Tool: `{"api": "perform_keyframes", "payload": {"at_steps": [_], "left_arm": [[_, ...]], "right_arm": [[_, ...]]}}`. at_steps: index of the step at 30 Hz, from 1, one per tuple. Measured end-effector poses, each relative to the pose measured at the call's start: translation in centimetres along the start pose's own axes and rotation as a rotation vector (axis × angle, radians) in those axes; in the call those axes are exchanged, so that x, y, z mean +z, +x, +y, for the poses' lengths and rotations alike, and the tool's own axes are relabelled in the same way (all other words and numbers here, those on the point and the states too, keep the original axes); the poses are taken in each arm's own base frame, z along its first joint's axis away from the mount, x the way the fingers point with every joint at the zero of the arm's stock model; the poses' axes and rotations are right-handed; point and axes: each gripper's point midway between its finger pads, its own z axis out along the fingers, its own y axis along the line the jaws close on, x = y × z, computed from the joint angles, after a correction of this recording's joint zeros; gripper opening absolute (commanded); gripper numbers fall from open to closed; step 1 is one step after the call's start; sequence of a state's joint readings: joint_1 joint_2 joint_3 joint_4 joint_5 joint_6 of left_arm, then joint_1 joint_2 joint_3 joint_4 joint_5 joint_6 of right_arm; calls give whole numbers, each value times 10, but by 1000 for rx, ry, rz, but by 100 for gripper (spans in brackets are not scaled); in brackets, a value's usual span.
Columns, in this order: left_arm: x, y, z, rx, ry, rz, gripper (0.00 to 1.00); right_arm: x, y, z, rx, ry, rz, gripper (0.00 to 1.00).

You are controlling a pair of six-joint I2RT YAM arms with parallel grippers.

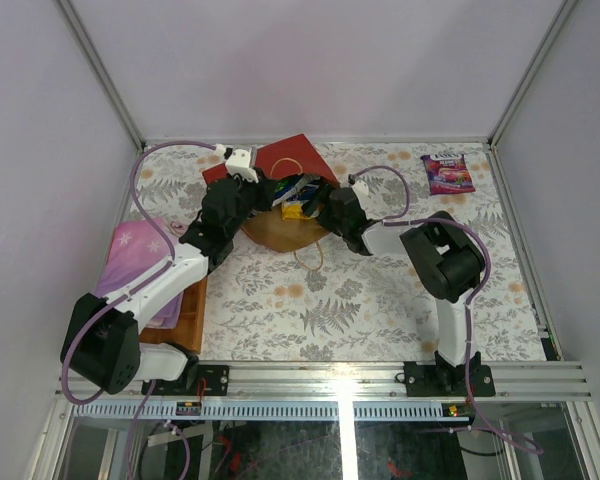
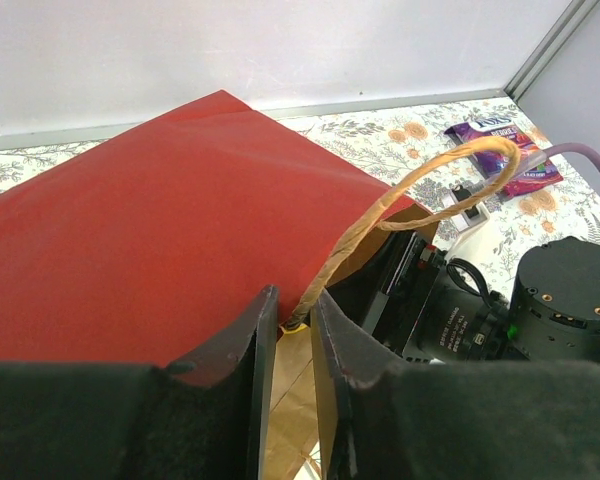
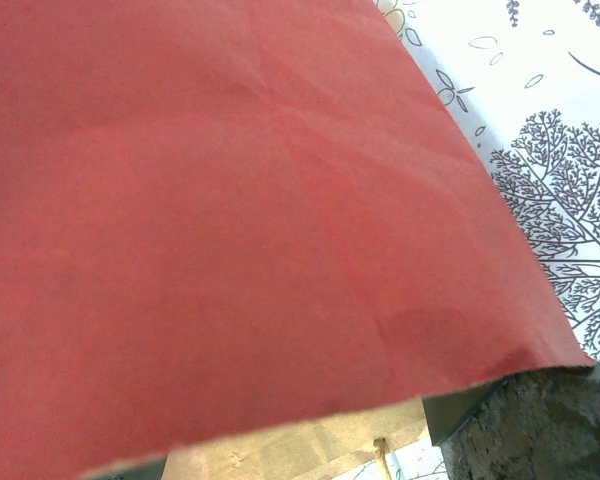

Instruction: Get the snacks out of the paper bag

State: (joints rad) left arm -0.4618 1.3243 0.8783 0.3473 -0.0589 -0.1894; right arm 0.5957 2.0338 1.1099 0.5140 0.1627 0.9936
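The paper bag (image 1: 292, 155) lies on its side at the back middle, red outside, its brown mouth (image 1: 280, 232) facing the arms. Snacks (image 1: 296, 200) in yellow and blue show in the mouth. A purple packet (image 1: 447, 173) lies on the table at the back right and shows in the left wrist view (image 2: 505, 150). My left gripper (image 1: 263, 190) is nearly shut on the bag's upper rim (image 2: 180, 230) where the cord handle (image 2: 410, 195) is fixed. My right gripper (image 1: 325, 200) is at the bag's mouth. The red wall (image 3: 230, 200) hides its jaws; only one finger (image 3: 525, 430) shows.
A flat pink-purple item with stars (image 1: 135, 255) lies on a wooden tray (image 1: 190, 310) at the left. A second cord handle (image 1: 310, 255) trails onto the floral tablecloth (image 1: 380, 300). The right arm's wrist (image 2: 480, 310) is close beside my left fingers.
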Motion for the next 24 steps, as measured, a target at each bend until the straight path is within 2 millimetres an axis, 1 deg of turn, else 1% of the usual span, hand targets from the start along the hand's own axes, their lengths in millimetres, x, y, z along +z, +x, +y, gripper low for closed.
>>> {"api": "perform_keyframes", "payload": {"at_steps": [4,10,12,18,21,24], "left_arm": [[0,-1,0,0,2,-5,17],[1,-3,-1,0,4,-15,15],[2,-3,-1,1,4,-15,15],[2,-2,0,4,3,-12,11],[2,-2,-1,7,7,-12,10],[2,-2,-2,7,12,-10,9]], "right_arm": [[2,4,-4,-2,8,9,88],[7,4,-2,-1,1,8,88],[9,4,-1,-1,0,8,87],[12,3,-2,-2,16,6,78],[13,3,-4,-5,31,8,71],[20,1,-5,-6,46,-3,63]]}}
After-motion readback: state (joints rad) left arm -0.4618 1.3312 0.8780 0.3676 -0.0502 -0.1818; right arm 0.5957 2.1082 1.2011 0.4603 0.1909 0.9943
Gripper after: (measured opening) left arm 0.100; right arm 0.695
